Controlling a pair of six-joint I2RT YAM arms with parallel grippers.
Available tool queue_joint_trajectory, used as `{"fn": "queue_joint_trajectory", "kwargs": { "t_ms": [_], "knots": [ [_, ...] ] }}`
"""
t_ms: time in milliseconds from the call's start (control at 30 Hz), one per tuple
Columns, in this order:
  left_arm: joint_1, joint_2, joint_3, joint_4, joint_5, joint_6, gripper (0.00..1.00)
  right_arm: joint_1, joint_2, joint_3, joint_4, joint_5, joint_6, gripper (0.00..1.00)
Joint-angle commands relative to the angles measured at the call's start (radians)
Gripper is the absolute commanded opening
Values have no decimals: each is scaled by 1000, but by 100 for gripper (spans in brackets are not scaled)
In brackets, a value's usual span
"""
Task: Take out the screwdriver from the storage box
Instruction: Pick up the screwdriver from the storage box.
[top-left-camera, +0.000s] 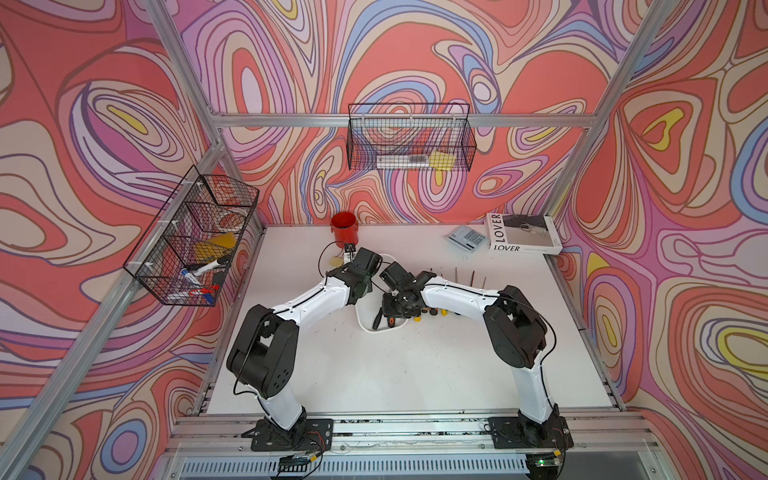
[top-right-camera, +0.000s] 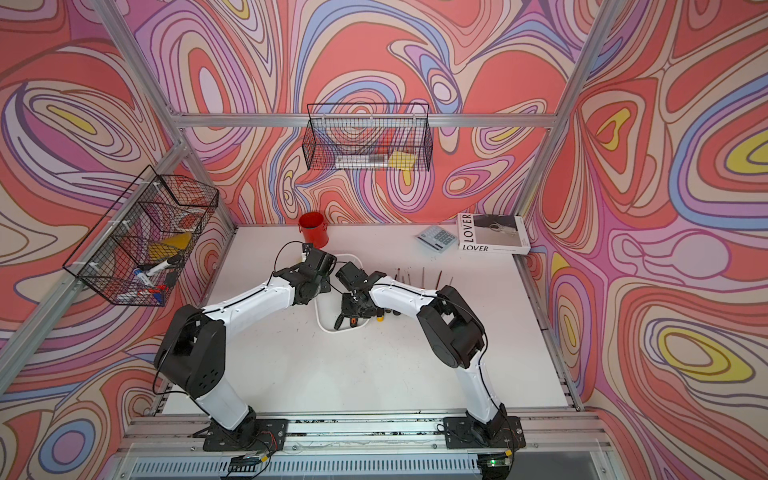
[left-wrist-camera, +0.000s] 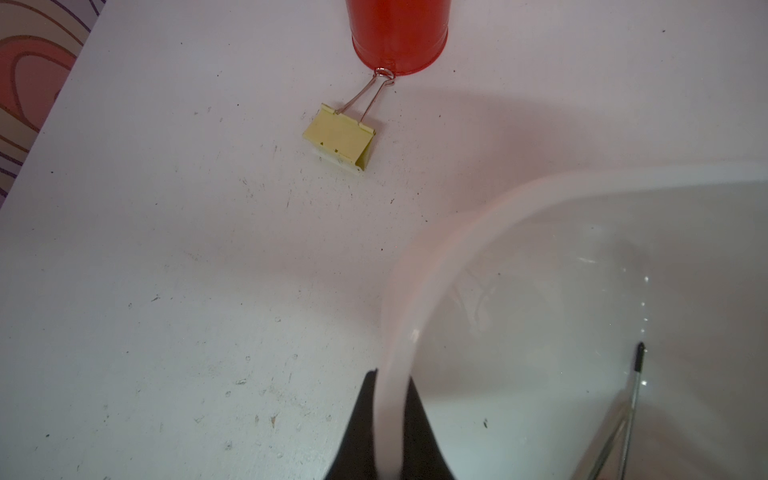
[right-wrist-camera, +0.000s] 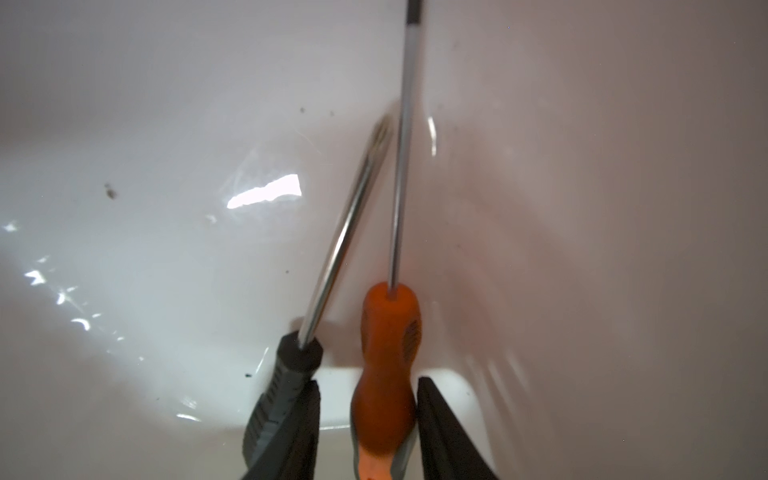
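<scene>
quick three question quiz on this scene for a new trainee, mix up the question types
1. True or false: the left gripper is shut on the rim of the shallow white plastic storage box.
2. Which handle sits between the open fingers of the right gripper? A orange B grey C yellow
3. Fill in: the yellow metal binder clip lies beside the red cylindrical ___.
Key: 1 true; 2 A, the orange-handled screwdriver; 3 cup.

storage box (right-wrist-camera: 145, 104) — white, glossy, open-topped | orange-handled screwdriver (right-wrist-camera: 388, 357) — lying inside, shaft seemingly against the wall
</scene>
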Motion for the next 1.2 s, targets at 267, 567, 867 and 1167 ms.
{"fn": "queue_joint_trajectory", "kwargs": {
  "t_ms": [267, 567, 867, 1167],
  "knots": [
    [1, -8, 0, -23, -27, 22, 0, -10, 99, 47, -93, 28, -1, 17],
    [0, -8, 4, -25, -33, 23, 0, -9, -63, -8, -34, 101, -22, 0],
    [0, 3, 20, -40, -45, 22, 0, -11, -213, 26, -91, 183, -72, 0],
    [3, -31, -5, -57, -84, 59, 0, -85, -223, 39, -178, 183, -74, 0]
  ]
}}
